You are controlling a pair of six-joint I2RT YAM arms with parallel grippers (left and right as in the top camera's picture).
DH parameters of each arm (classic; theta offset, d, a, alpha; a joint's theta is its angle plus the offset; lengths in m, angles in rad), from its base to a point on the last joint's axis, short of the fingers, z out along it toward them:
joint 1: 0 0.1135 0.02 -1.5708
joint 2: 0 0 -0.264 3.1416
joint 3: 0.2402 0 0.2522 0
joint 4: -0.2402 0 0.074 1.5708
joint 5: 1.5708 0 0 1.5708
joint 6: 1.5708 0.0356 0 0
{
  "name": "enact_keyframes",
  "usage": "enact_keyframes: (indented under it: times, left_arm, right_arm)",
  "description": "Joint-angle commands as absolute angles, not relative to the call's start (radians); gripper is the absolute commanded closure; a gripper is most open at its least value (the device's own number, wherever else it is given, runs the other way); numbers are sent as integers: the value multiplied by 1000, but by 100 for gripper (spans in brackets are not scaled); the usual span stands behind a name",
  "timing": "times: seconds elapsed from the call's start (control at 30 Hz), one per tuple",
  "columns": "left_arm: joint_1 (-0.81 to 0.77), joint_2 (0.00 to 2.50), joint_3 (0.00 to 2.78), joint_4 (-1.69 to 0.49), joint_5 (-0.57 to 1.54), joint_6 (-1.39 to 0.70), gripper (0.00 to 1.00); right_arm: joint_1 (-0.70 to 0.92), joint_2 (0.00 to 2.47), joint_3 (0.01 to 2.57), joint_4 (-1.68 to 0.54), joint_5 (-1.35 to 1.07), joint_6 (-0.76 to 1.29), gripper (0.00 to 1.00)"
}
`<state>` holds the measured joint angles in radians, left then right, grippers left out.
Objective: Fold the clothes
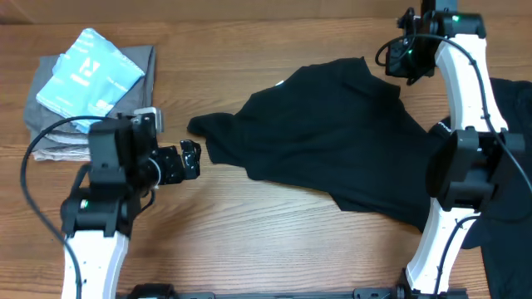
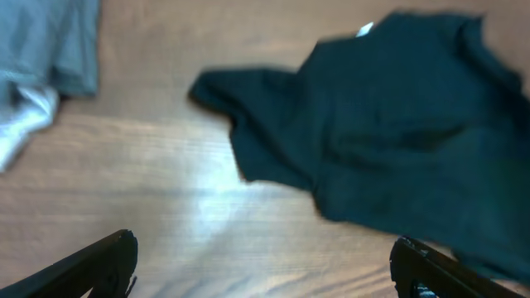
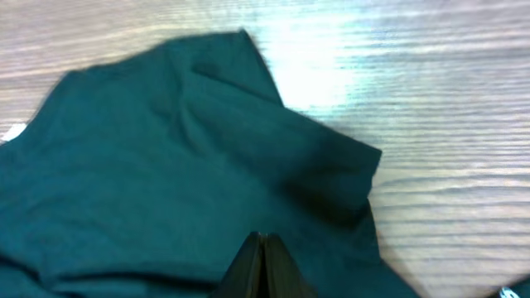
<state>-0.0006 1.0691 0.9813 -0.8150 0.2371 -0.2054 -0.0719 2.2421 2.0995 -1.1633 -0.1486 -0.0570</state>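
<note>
- Lying spread on the table (image 1: 274,241): black garment (image 1: 332,133).
- Left gripper (image 1: 194,159): fingers wide apart, holding nothing, near one sleeve.
- Right gripper (image 3: 263,240): fingers closed together, holding nothing, above the black garment.

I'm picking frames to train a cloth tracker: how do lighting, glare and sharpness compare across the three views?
Overhead: sharp and evenly lit, though the black garment shows few folds. Left wrist: soft throughout, with a white glare patch on the table; the garment looks teal. Right wrist: similar glare on the wood, the same teal tint, but the folds are easier to read.
</note>
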Motion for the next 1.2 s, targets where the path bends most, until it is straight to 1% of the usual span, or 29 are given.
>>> enact_keyframes:
  times: [0.0,0.13,0.27,0.57,0.8,1.0,1.17]
  left_arm:
    - [-7,1159,1000,-839,260,-191,0]
    - [-7,1229,1000,-864,259,-229,0]
    - [-7,1233,1001,-866,258,-251,0]
    - [-7,1193,1001,-849,252,-297,0]
    - [-7,1170,1001,-846,252,-296,0]
    - [-7,1169,1001,-845,252,-296,0]
    - [-7,1169,1001,-846,224,-295,0]
  right_arm:
    - [-76,2235,2002,-1076,-142,-48,96]
    - [-81,2235,1910,-960,-137,-26,96]
    - [-91,2238,1848,-882,-134,2,96]
    - [-106,2314,1844,-897,-131,1,96]
    - [-108,2413,1844,-801,-122,6,96]
    - [-114,2447,1844,-734,16,83,96]
    - [-148,2449,1844,-655,25,110,96]
